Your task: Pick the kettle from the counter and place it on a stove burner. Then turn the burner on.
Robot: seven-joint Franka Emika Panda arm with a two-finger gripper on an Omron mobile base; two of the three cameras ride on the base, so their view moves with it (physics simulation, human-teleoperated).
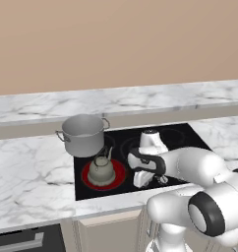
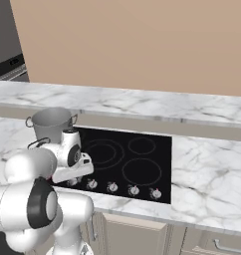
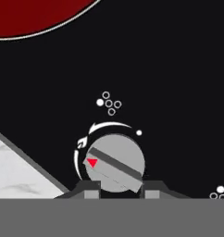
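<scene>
The olive-grey kettle (image 1: 101,170) stands upright on the front-left stove burner (image 1: 121,176), which glows red (image 3: 35,16). My gripper (image 1: 139,184) points down at the cooktop's front edge, just right of the kettle and apart from it. In the hand view its fingertips (image 3: 121,190) flank a round grey control knob (image 3: 115,159) with a dark bar and a red marker. Whether they press on the knob I cannot tell. In the right base view my arm hides the kettle, and the gripper (image 2: 72,180) hangs over the leftmost knob.
A steel two-handled pot (image 1: 83,134) sits at the back left of the black cooktop (image 2: 142,159), close behind the kettle. Several more knobs (image 2: 112,187) line the cooktop's front edge. White veined counter (image 1: 32,172) lies on both sides, with a raised ledge behind.
</scene>
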